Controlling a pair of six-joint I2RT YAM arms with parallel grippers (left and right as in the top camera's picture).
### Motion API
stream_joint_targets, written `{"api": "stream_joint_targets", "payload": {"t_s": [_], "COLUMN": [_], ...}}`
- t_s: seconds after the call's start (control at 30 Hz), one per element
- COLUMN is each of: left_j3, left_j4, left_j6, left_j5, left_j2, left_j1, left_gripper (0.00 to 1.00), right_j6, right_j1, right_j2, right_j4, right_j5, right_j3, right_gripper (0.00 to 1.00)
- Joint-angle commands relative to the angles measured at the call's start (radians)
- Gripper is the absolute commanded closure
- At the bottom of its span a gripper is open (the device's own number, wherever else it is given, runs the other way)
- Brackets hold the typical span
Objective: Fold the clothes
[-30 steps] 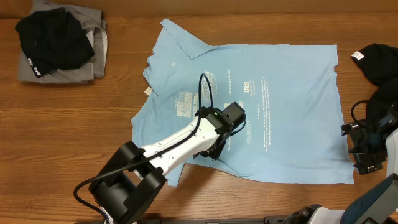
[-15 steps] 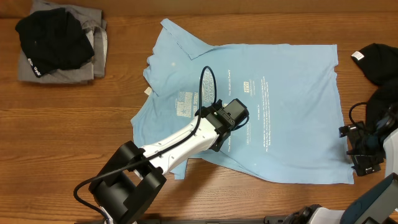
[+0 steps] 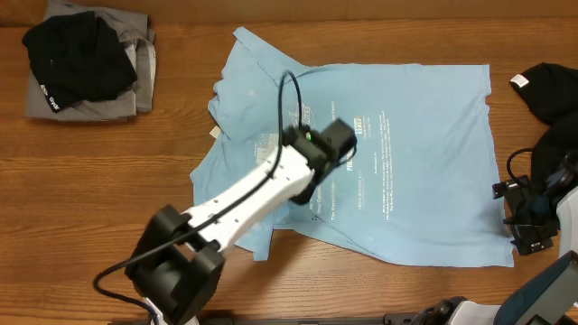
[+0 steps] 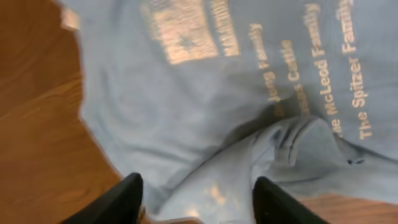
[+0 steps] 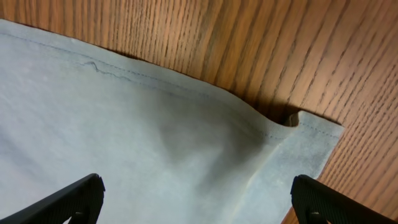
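The light-blue T-shirt (image 3: pixel 406 171) lies spread on the wooden table with its small white print facing up. My left gripper (image 3: pixel 305 191) hovers over the shirt's left-middle part. In the left wrist view its fingers (image 4: pixel 127 193) stand apart above a bunched fold of blue cloth (image 4: pixel 273 155) and hold nothing. My right gripper (image 3: pixel 522 218) sits at the shirt's lower right corner. In the right wrist view it (image 5: pixel 196 190) is wide open over the hemmed corner (image 5: pixel 305 134).
A pile of black and grey garments (image 3: pixel 86 63) rests at the table's back left. A black garment with a white tag (image 3: pixel 553 90) lies at the right edge. Bare wood (image 3: pixel 108 181) stretches left of the shirt.
My left gripper has opened, letting go of the shirt fabric, and has risen and shifted slightly toward the back. The right gripper has stayed in place.
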Motion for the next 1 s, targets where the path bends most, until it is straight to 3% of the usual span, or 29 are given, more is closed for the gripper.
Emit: {"api": "stream_joint_targets", "payload": {"t_s": [0.0,0.07,0.1,0.2,0.43,0.57,0.7,0.97], "left_j3": [0.182,0.257,0.279,0.291,0.212,0.125,-0.024,-0.306], "left_j4": [-0.109,-0.182,-0.206,-0.269,-0.403,-0.403,-0.383,-0.164], "left_j6": [-0.108,-0.108,-0.108,-0.103,-0.137,-0.126,-0.171,-0.303], "left_j5": [0.005,0.064,0.101,0.232,0.359,0.484,0.468,0.468], "left_j2": [-0.002,-0.003,-0.003,-0.002,-0.002,-0.009,-0.018,-0.09], "left_j1": [0.041,0.065,0.076,0.106,0.118,0.105,0.101,0.111], "left_gripper": [0.32,0.16,0.14,0.17,0.16,0.16,0.16,0.16], "right_j6": [-0.006,-0.006,-0.007,-0.006,-0.006,-0.006,-0.007,-0.007], "right_j1": [-0.001,-0.001,-0.001,-0.001,-0.001,-0.001,-0.001,-0.001], "right_j2": [-0.027,-0.027,-0.027,-0.027,-0.027,-0.027,-0.027,-0.027], "right_j4": [0.008,0.007,0.007,0.011,0.023,0.026,0.027,0.03], "right_j5": [-0.002,-0.002,-0.002,-0.002,-0.003,-0.006,-0.005,-0.006], "right_j3": [-0.003,-0.003,-0.003,-0.003,-0.003,-0.003,-0.003,-0.003], "right_gripper": [0.0,0.0,0.0,0.0,0.0,0.0,0.0,0.0]}}
